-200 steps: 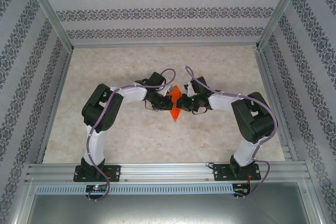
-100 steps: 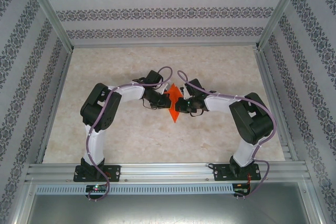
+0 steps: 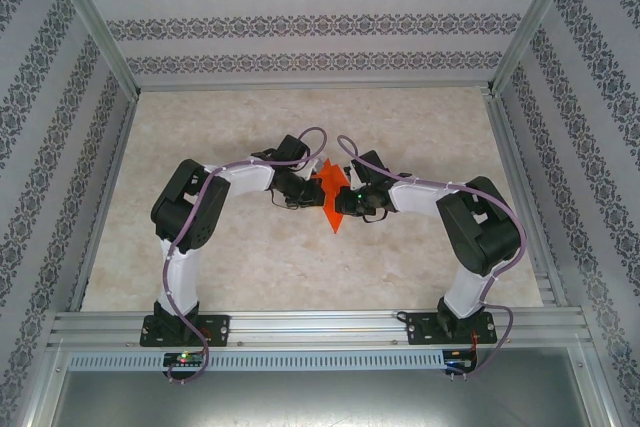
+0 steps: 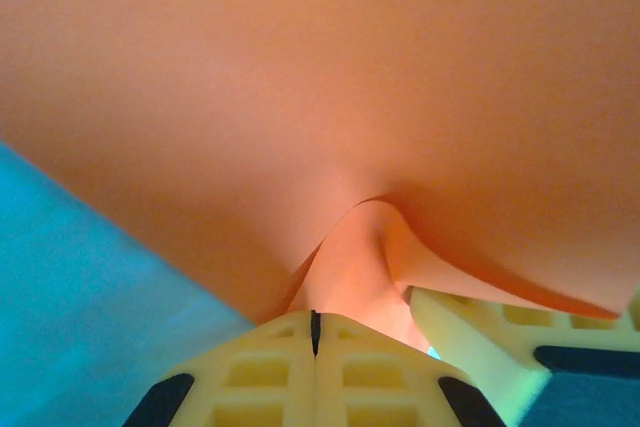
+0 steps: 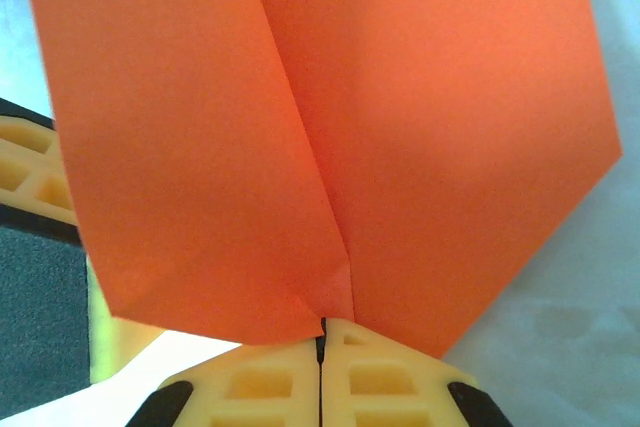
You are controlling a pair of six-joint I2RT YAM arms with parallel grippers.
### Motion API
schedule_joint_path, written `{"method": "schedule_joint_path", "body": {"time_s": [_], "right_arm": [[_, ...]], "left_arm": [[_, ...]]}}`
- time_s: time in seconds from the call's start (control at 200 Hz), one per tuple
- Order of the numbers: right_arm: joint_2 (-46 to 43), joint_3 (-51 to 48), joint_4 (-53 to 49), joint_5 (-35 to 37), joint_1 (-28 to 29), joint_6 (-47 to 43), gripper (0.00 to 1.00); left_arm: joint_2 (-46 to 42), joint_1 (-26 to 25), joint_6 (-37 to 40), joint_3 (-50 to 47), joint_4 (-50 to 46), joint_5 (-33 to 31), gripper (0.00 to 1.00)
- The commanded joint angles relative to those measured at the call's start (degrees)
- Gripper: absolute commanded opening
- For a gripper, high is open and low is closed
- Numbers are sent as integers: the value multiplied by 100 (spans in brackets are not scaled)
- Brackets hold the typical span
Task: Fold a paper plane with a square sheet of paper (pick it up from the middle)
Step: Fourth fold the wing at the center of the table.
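**Top view.** Both arms are bent inward, so that the left gripper [image 3: 312, 185] and the right gripper [image 3: 343, 203] are brought together over the middle of the marble-patterned table [image 3: 230, 257]. The sheet of paper [image 3: 330, 199] — bright orange-red and partly folded — is held between them, with one pointed corner directed toward the arm bases. Whether that corner touches the table cannot be told. The table is enclosed by patterned walls [image 3: 300, 27].

**Left wrist view.** The yellow fingers [image 4: 255, 377] of the left gripper [image 4: 315, 325] are seen pressed together, with only a thin dark seam between them. A pinched ridge of the sheet of paper [image 4: 300, 97] is clamped at their tips. From there the paper spreads upward and outward across most of the frame.

**Right wrist view.** The fingers [image 5: 385, 382] of the right gripper [image 5: 321, 327] are likewise closed tip to tip on the sheet of paper [image 5: 440, 147]. They grip it at the lower end of a sharp crease, and this crease is seen running from the fingertips up to the top edge. A flat panel lies on either side of it — the right one ends in an angled corner.
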Motion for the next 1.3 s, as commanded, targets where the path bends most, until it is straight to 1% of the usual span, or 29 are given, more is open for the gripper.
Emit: {"method": "schedule_joint_path", "body": {"time_s": [0.0,0.095,0.285,0.535,0.789,1.049,1.294], "right_arm": [[-104,86,-177,124,49,-63,7],[-104,78,-127,11,49,-34,7],[-59,92,208,-431,55,136,7],[2,153,253,-595,76,197,7],[166,134,710,-963,58,594,7],[401,160,753,-1091,28,711,7],[497,19,1052,-1206,-25,943,6]], "left_arm": [[-74,47,72,-34,-98,-83,0],[7,47,93,27,-102,-80,0],[137,43,167,90,-175,-118,0],[309,21,219,99,-165,-129,0],[344,12,263,135,-193,-116,0],[345,8,281,91,-158,-114,0],[301,27,237,73,-57,-11,0]]}}
